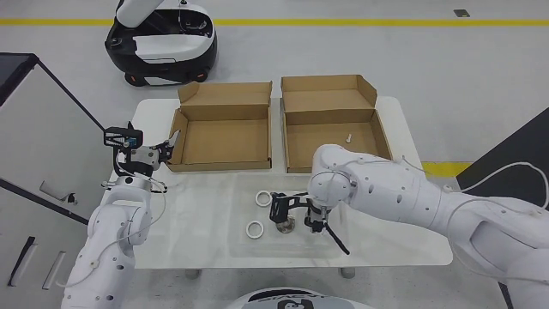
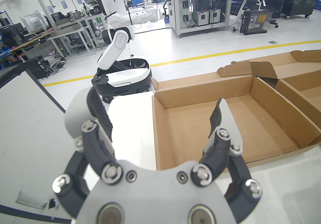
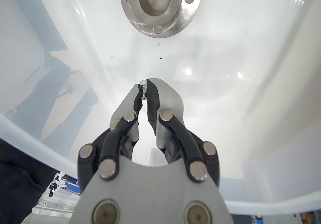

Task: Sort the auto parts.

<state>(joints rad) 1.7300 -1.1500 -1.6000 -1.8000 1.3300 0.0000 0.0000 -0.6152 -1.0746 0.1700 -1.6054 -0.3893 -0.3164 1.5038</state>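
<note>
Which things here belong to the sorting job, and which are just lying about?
Job: bolt in the right gripper; metal flange; two white rings; two cardboard boxes.
Lying about: another robot on the floor; yellow floor line.

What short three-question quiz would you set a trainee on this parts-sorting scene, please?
1. True or false: the left tool is shut.
2. What does the right tool hold? A: a flange. B: a small bolt. C: a cardboard flap.
3. How many white rings lie on the table?
Key: 1 false, its fingers stand apart; 2 B; 3 two.
</note>
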